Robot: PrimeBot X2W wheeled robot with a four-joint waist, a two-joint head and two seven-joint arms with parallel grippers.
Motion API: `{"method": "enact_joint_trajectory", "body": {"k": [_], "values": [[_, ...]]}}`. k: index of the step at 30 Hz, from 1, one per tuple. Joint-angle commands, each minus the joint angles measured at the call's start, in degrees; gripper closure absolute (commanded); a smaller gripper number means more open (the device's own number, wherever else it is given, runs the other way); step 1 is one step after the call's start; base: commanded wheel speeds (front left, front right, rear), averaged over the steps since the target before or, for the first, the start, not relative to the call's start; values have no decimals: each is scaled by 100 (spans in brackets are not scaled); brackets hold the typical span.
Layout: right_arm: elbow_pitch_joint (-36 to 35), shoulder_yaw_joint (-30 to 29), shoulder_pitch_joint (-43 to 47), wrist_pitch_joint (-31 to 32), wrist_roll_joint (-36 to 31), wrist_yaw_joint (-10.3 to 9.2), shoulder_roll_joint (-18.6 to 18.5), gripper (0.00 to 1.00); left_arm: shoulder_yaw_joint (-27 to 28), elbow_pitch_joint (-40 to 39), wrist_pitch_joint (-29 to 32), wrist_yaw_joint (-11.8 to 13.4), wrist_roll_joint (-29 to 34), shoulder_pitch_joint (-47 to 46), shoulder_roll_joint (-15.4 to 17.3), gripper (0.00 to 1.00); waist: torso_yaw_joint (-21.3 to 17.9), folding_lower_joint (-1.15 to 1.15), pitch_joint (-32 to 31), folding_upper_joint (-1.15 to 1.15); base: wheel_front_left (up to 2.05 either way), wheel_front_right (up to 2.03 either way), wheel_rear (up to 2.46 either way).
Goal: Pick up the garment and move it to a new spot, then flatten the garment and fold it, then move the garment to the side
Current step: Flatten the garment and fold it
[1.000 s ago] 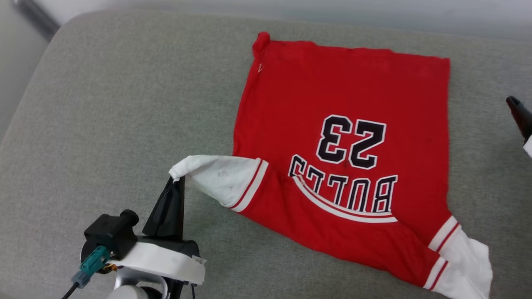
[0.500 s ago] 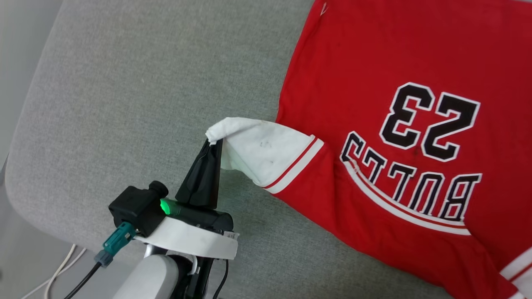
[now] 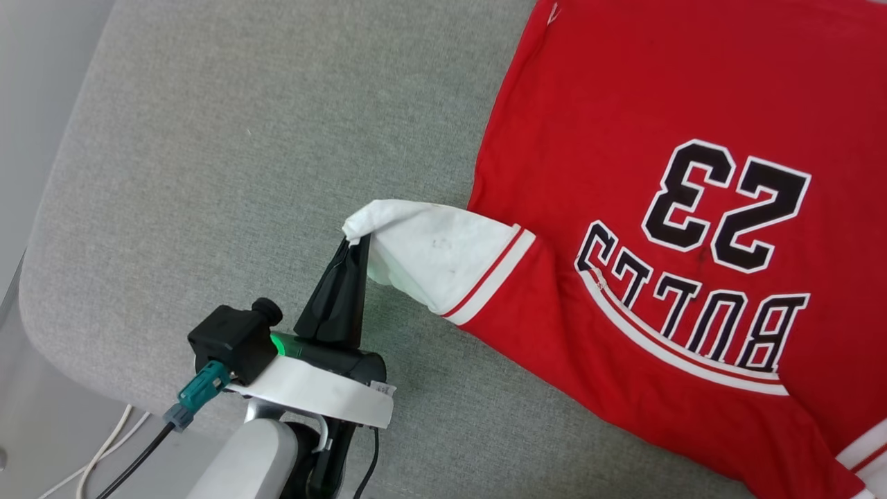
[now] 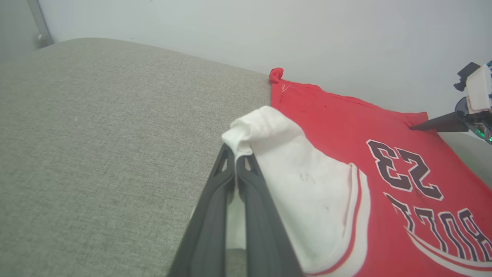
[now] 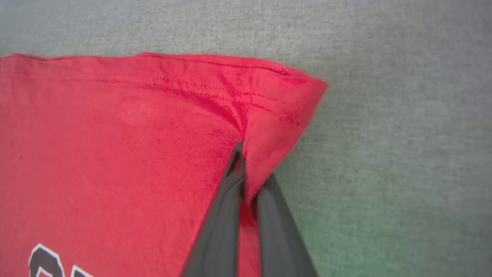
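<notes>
A shirt (image 3: 624,125) lies spread out on a big gray cushion (image 3: 242,159). The shirt is bright red with white sleeves. It takes up the right part of the cushion, and its far edge is close to the pale wall (image 4: 230,30) behind. From the robot's side, the black number 23 and the word BULLS on it look upside down.

The left gripper (image 3: 355,248) is near the middle of the cushion, just beside the shirt. Its two dark fingers are pressed tight together. They pinch the very end of one white sleeve (image 3: 436,253). That sleeve is pulled out to the side and lifted a bit, so it stands up like a small tent. A thin red and white stripe runs where the sleeve meets the red part. A little green light (image 3: 277,343) glows on the gripper's body.

The right gripper (image 5: 242,161) is at the far corner of the shirt, on the other side. Its fingers are closed too, with a fold of red cloth squeezed between them. The corner is bunched up a little where they hold it. The stitched hem runs along the edge next to it.

The other far corner is rolled into a tiny red bump (image 4: 276,74).
</notes>
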Motion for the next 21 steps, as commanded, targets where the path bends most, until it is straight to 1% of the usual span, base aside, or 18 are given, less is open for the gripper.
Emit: {"method": "enact_joint_trajectory", "body": {"k": [1,5,10,13,17,21], "values": [[85,39,259,14,-38,-4,42,100,28,46,-19,-28,-58,49,0,100,-69,-1,-207,0,0,0,0],[-144,313,472,-100,-75,-4,-103,100,103,271,-11,7,-148,199,60,100,-274,-1,-713,0,0,0,0],[-626,780,1116,-73,217,-4,-274,100,261,463,38,123,-234,469,239,100,-680,-1,-1349,0,0,0,0],[-1107,1055,1683,46,449,-5,-376,100,391,534,87,222,-296,672,381,100,-987,-1,-1672,0,0,0,0],[-1941,1320,2628,227,780,-5,-479,100,597,558,170,389,-407,989,575,100,-1443,-1,-2043,0,0,0,0],[-2831,1357,3827,372,1012,-5,-469,100,755,530,249,489,-526,1294,712,100,-1857,-1,-2359,0,0,0,0]]}}
